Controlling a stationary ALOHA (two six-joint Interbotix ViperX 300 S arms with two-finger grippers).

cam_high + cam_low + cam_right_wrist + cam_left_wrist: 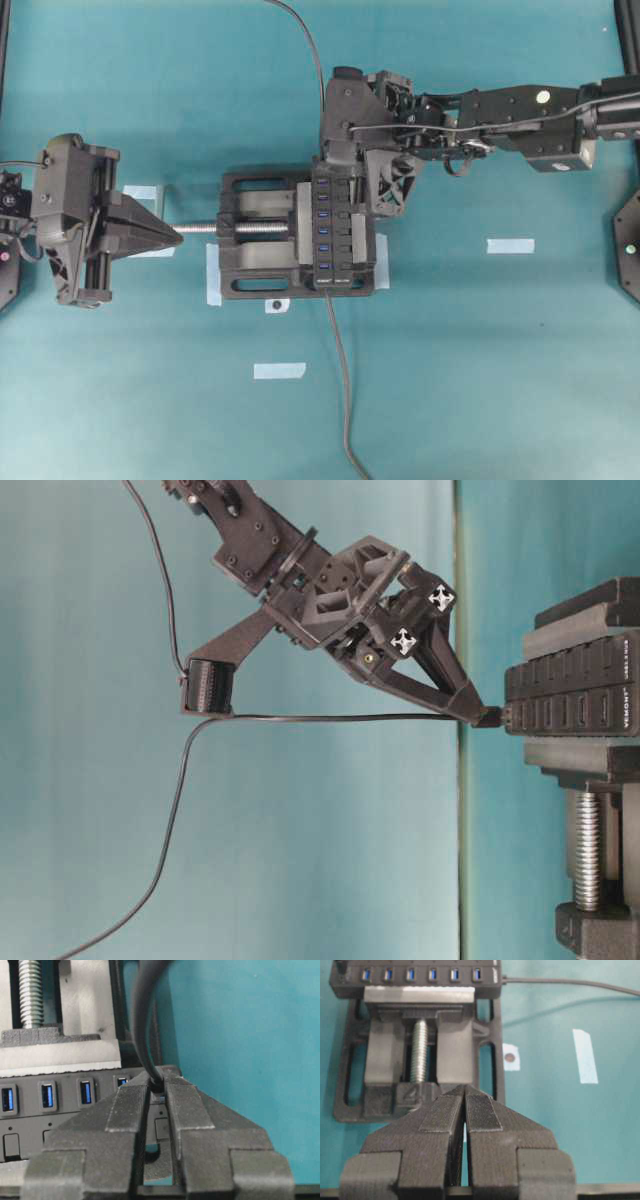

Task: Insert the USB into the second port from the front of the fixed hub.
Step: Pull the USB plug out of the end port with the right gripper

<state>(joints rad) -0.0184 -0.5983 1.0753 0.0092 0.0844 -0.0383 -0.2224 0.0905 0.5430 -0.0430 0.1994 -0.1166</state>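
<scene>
The fixed hub (pixel 325 230) is a long black strip with a row of blue ports, clamped in a vise. It also shows in the table-level view as the hub (pixel 570 695), and from the wrists as the hub (pixel 420 975) and the hub (pixel 50 1100). My right gripper (pixel 332 168) hangs over the hub's far end, shut on the USB (pixel 490 717). The plug's tip meets the hub's face at the end port of the row. In the right wrist view the USB (pixel 158 1087) is pinched between the fingertips, mostly hidden. Its thin cable (pixel 300 718) trails away. My left gripper (pixel 178 236) is shut and empty, at the vise screw's end.
The black vise (pixel 250 280) with a silver screw (pixel 205 229) holds the hub at mid-table. The hub's own cable (pixel 340 380) runs toward the near edge. Tape strips lie on the teal surface: one strip (pixel 510 245) at the right, another strip (pixel 279 370) below the vise.
</scene>
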